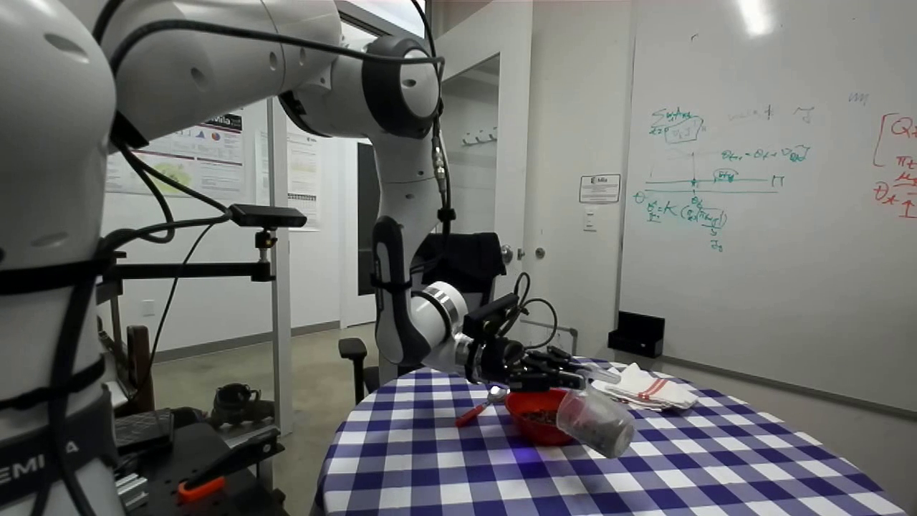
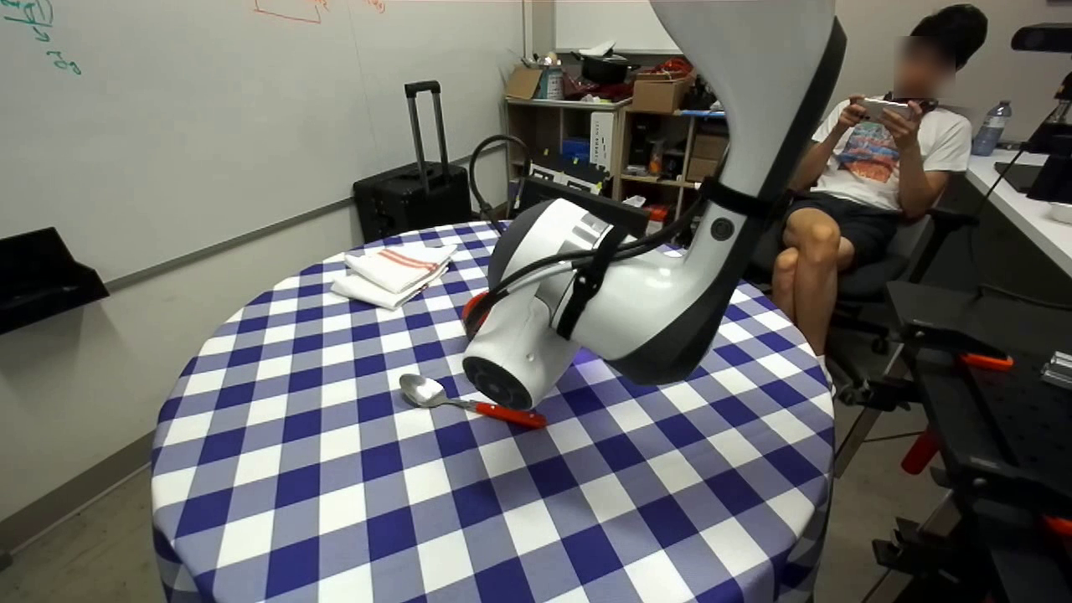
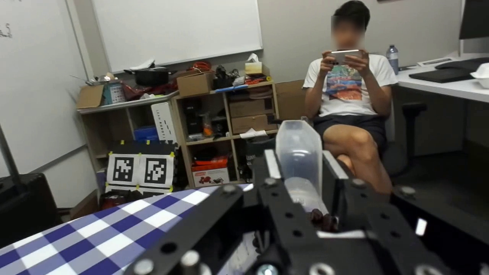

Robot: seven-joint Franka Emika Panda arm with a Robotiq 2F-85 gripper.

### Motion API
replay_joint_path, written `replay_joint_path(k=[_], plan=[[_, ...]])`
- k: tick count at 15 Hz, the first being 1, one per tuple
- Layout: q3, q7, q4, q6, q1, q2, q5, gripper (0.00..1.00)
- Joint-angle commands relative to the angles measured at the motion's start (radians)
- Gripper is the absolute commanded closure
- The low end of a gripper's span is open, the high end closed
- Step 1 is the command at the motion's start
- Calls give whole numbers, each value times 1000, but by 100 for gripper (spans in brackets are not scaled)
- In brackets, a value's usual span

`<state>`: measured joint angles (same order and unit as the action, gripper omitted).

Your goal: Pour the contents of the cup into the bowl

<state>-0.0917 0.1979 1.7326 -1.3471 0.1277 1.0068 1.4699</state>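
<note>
The worktop (image 1: 430, 466) wears a blue-and-white check, with a whiteboard (image 1: 774, 279) beyond. I have the claw (image 3: 303, 164) clamped on the plastic cup (image 1: 594, 423), which leans well over and overlaps the rim of the red bowl (image 1: 531, 433) in an exterior view. Dark bits (image 1: 539, 416) lie in the bowl, so I'd judge the pour at least partly done. Through the hazy plastic I can't tell what remains; tipping out any leftovers should finish it.

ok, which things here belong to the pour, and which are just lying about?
For the pour:
clear cup, tilted, held in the gripper
red bowl with dark pieces in it

Lying about, it seems:
red-handled spoon
folded white cloth
black suitcase
</note>
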Motion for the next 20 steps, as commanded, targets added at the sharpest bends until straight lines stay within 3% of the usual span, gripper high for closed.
replay_joint_path(k=[1, 10, 20], plan=[[-21, -51, -32, -34, -48, -6, -83, 93], [-30, -53, -101, -152, -143, -59, -421, 93], [18, -71, 23, -347, -257, -296, -820, 93]])
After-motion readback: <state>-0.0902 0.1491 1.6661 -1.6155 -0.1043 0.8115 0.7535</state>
